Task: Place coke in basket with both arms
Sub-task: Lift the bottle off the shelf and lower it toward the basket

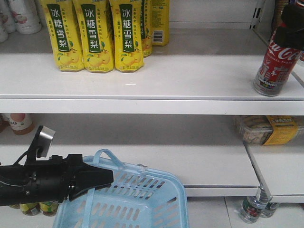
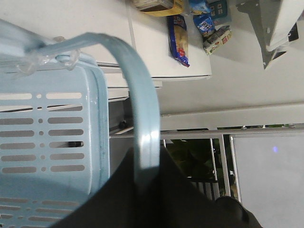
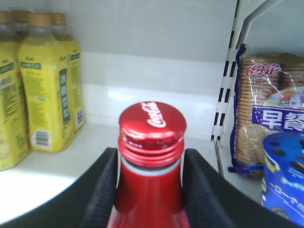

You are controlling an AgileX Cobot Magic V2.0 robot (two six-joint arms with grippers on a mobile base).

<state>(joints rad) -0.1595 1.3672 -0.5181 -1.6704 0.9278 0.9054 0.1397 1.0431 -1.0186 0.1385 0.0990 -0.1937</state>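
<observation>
Nearest you, your left claw [image 1: 102, 179] sits low at the left of the front view. It is closed on the handle [image 2: 145, 133] of the basket [image 1: 137, 202]. In the left wrist view the pale blue strap runs straight into the black of the claw. A small silver-grey piece [image 1: 46, 141] stands up on top of that arm. The basket lies just to the right of the claw and below it, with its slotted walls facing you.

Behind the basket is the white lower worktop [image 1: 209, 161]. A clear tray pack [image 1: 268, 129] with a yellow label sits at its right end, and small clear bottles [image 1: 251, 209] stand on the floor beneath.

Higher up, the coke [image 1: 274, 64] is at the right end of the upper worktop [image 1: 166, 80], near the front edge. It is tilted, with its top leaning right. You cannot tell from here whether its base touches the board.

Your right claw [image 3: 151, 161] is over the top of the coke and grips it. In the right wrist view the black padded fingers [image 3: 102, 190] press on both sides of the neck, just under the red cap [image 3: 152, 121].

Farther back, the yellow cartons [image 1: 92, 35] stand in a row at the left of the upper worktop, well apart from the coke. Past the shelf upright on the right are a biscuit pack [image 3: 259, 109] and a blue tub [image 3: 285, 175].
</observation>
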